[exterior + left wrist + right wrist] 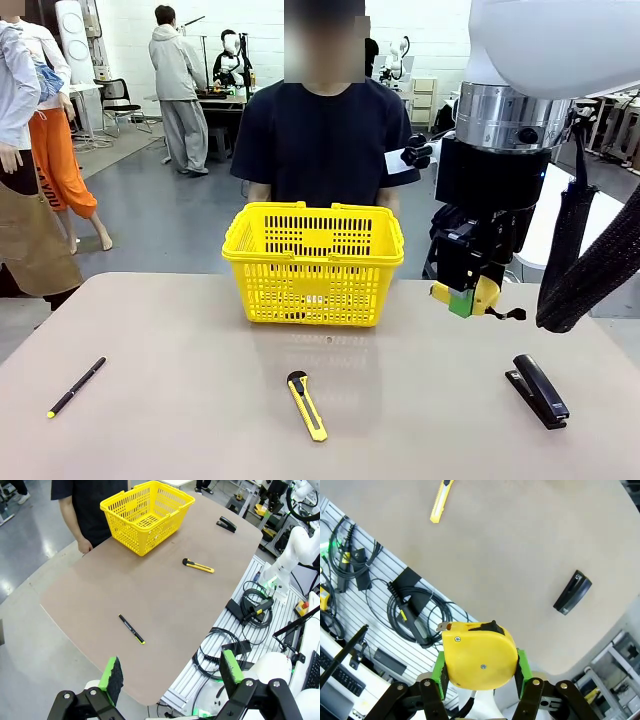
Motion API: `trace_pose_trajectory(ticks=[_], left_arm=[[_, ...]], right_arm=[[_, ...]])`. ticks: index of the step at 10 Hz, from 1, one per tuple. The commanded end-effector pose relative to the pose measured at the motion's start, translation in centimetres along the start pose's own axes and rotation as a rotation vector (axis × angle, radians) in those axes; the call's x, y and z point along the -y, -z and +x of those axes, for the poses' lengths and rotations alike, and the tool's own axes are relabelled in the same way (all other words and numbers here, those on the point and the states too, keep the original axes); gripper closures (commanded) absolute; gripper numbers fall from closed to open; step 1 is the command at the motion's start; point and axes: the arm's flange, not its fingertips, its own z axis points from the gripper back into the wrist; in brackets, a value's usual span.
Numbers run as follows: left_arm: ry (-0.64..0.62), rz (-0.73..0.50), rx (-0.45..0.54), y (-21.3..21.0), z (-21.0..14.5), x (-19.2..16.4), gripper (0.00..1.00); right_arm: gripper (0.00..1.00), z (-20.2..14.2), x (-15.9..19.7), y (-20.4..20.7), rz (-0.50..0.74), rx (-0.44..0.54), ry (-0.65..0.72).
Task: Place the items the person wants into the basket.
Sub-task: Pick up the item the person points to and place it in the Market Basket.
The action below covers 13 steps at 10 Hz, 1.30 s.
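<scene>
Here, nearest to the robot, the left gripper (172,670) hangs high above the near left corner of the table (150,595). Its jaws stand wide apart, with nothing between the green pads (112,672). Beside the table edge, black cables (220,650) lie on a slotted metal rail (200,680).

On the near part of the table three things lie in a loose row, well apart from each other. The pen (76,387) is at the left, its yellow tip toward the robot. The knife (307,405) is in the middle, black end toward the basket (313,262), yellow end toward the robot. The stapler (540,391) is at the right, closed, flat on the table.

A little farther, the right gripper (462,300) hangs in the air over the right side of the table, beyond the stapler and to the right of the basket. Its jaws are clamped on the tape measure (479,655). In the right wrist view the pads press two opposite sides of its yellow body, and the small metal tape end sticks out at one corner. So the tape measure is off the table and apart from the basket.

The basket stands upright, open side up, in the middle of the far part of the table.

Just behind it the person (322,140) stands at the far edge. One hand (85,545) is at the table edge beside the basket, fingers curled in; I cannot tell if it holds something. Farther back, a person in a grey hood (175,70) stands on the grey floor.
</scene>
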Motion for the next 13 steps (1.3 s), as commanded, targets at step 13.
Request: trace_pose_trajectory(ticks=[13], left_arm=[[0.022, -0.009, 0.015, 0.0, -0.1, 0.1, 0.0]], right_arm=[[0.37, 31.0, 4.1, -1.1, -0.178, 0.226, -0.592]])
